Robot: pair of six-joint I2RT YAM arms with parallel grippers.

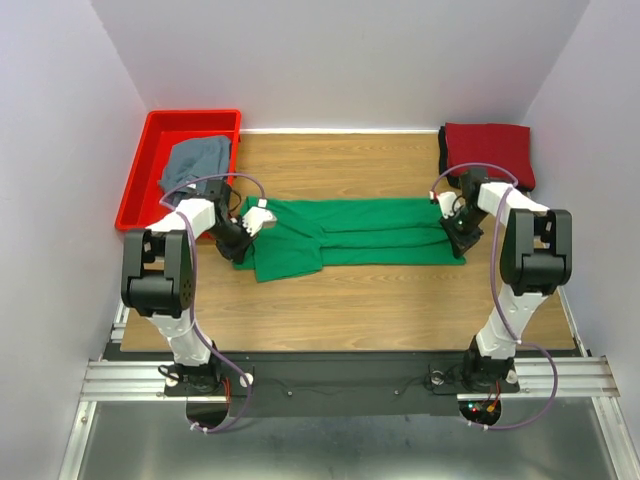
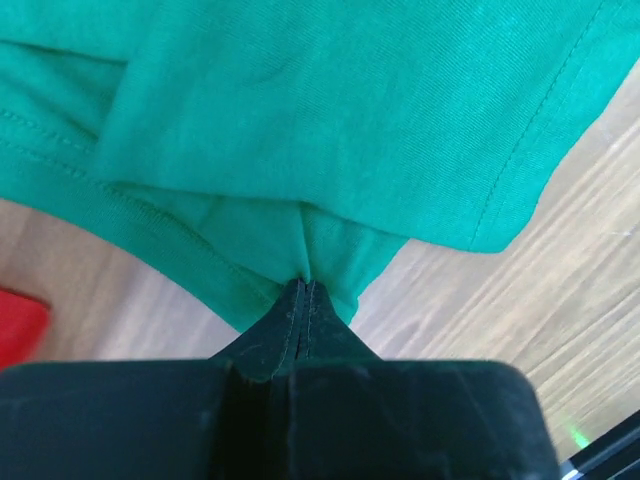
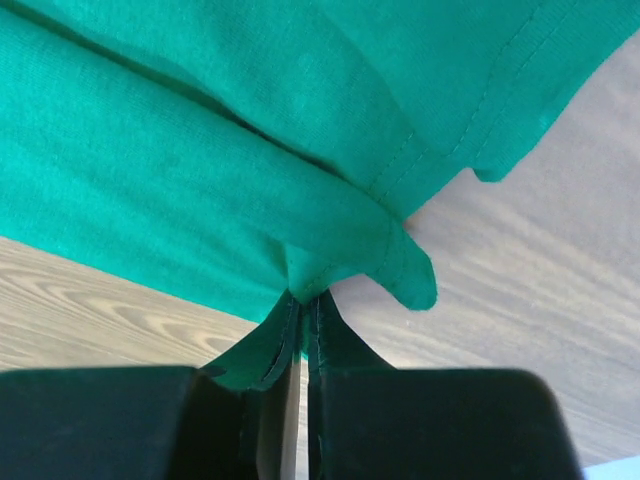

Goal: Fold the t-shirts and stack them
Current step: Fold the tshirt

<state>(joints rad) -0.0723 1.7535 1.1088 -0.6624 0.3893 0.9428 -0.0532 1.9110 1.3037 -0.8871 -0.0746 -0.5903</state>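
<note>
We grip the green t-shirt (image 1: 370, 240), judged light, soft and limp, at its left and right ends, the left gripper (image 2: 304, 294) and right gripper (image 3: 303, 304) each pinching a bunched edge.

We can read no lettering, label, brand or number, neither on the green t-shirt (image 1: 350, 235) nor the red bin (image 1: 158, 135).
</note>
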